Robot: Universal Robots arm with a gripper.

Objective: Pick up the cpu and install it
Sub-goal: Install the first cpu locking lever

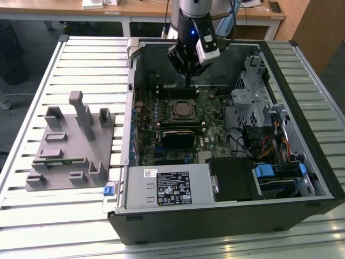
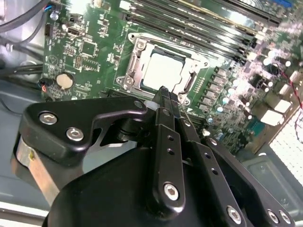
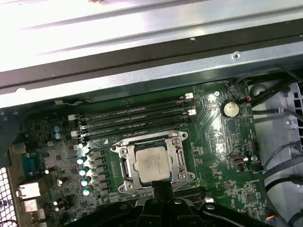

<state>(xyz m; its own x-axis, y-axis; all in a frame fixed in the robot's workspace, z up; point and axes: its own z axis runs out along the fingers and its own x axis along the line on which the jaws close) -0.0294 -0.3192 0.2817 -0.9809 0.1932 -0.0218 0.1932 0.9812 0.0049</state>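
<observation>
The claw [image 2: 163, 94] was clenched with nothing in it, hanging above the board [image 3: 227, 156] inside the open case [image 1: 302, 178]. The cpu [image 2: 163, 73] lay directly beneath its tip, flat in the socket [image 3: 152, 163], square, with no long axis. The gray tray [image 1: 70, 151] stood outside on the tabletop [image 1: 32, 108]

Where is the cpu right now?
The cpu sits in the motherboard socket in both wrist views, beside the memory slots, just beyond the pincer.
</observation>
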